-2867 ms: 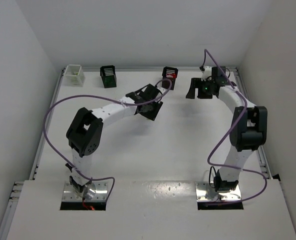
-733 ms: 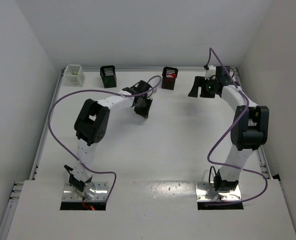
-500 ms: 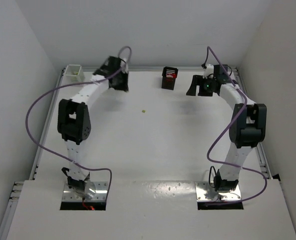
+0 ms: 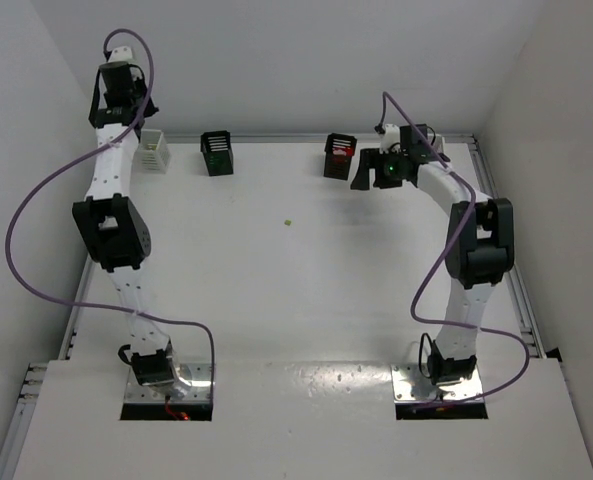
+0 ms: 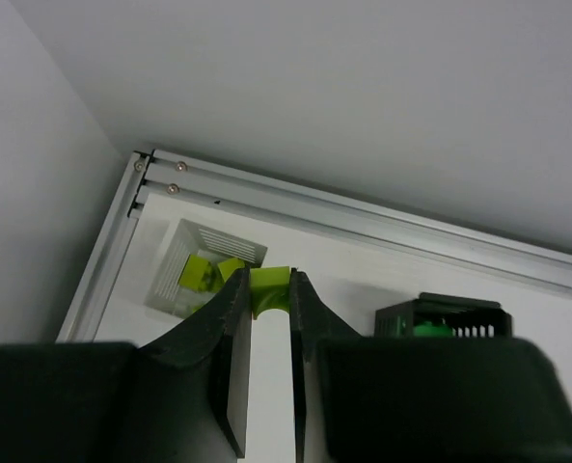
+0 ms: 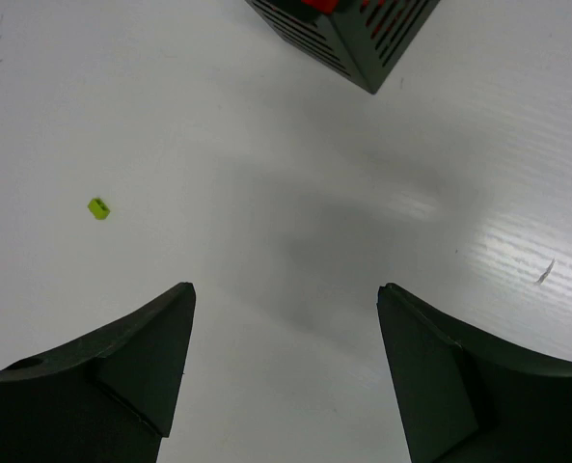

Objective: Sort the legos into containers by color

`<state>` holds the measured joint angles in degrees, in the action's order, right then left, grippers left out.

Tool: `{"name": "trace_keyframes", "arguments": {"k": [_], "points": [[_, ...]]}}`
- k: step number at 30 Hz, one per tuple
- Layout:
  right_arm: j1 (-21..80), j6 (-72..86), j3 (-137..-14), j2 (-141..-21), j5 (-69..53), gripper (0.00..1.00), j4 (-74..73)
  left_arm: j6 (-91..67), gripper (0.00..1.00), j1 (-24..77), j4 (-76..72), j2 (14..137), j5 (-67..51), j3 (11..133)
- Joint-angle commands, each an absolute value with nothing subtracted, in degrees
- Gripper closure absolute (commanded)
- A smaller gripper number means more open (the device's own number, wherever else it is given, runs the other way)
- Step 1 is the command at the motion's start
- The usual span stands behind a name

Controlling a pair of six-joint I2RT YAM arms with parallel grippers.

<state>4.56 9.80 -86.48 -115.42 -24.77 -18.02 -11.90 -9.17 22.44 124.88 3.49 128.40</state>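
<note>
Left gripper (image 5: 264,301) — smooth black fingers (image 5: 230,367) pinched on a studded yellow-green brick (image 5: 269,283) — hangs high by the square, slatted white bin (image 5: 175,260) in the far-left corner. Right gripper (image 6: 286,289) stands open over the glossy table (image 6: 122,96); a loose brick (image 6: 98,207) lies apart, clear of the black bin (image 6: 353,39).

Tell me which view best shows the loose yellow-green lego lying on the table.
Right wrist: the loose lego is close, its blocky shape clear. Top external shows only a speck. Left wrist misses it.
</note>
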Motion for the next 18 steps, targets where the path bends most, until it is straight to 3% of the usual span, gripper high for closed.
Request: {"name": "trace_keyframes", "arguments": {"k": [1,9,18], "points": [[5.01,8.17,-89.91,-115.31,-22.95,0.23,-15.47,-11.78,0.86,-9.57,14.37,127.79,5.09,128.33],[7.29,7.65,-88.86,-115.31,-18.82,0.22,-15.47,-10.63,0.83,-11.16,10.9,136.4,7.82,135.52],[7.82,7.12,-90.62,-116.98,-17.67,0.2,-15.47,-9.59,0.82,-12.83,10.9,137.55,9.32,131.67]]}}
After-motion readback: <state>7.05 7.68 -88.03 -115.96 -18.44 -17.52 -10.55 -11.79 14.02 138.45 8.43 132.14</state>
